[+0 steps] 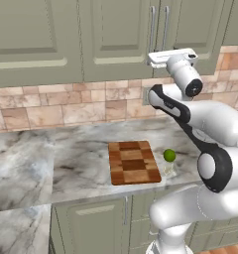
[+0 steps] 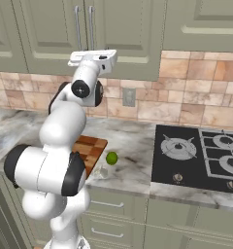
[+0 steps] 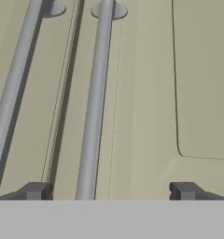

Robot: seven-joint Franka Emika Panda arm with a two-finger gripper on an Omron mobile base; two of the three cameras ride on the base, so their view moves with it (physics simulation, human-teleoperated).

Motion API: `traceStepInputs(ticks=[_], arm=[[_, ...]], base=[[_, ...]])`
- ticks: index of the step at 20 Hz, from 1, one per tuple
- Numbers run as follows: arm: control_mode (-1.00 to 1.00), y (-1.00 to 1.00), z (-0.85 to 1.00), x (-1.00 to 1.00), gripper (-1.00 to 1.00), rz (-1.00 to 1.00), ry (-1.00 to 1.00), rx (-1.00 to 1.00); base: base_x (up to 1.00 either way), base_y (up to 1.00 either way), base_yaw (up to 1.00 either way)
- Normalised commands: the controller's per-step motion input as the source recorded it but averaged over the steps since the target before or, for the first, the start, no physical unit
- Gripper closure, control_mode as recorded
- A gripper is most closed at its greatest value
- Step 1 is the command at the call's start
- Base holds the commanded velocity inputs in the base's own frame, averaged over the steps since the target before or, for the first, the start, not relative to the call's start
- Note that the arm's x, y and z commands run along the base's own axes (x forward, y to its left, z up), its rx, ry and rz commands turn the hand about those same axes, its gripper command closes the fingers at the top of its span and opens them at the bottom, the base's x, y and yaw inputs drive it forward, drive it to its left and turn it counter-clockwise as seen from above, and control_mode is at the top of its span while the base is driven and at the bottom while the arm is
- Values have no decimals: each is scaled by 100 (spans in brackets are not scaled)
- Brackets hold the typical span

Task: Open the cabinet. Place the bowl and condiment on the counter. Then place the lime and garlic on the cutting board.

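The gripper stands released, jaws wide, at the closed cabinet; the hand view shows one silver handle between the fingertips. The base views show the lime just beside the cutting board near the counter front edge; the right one adds a hob.

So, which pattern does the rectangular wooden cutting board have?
The rectangular wooden cutting board has chequered light and dark brown blocks, clearest in the left base view.
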Motion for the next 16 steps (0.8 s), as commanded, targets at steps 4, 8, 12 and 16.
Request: traceStepInputs(ticks=[4, 8, 12, 16], arm=[[-100, 0, 0, 26, -100, 0, 0, 0], [-100, 3, -1, 22, 100, 0, 0, 0], [-100, 17, -5, 20, 100, -2, 0, 0], [-100, 25, -8, 22, 100, -5, 0, 0]], base=[[0, 0, 0], [0, 0, 0], [0, 0, 0], [0, 0, 0]])
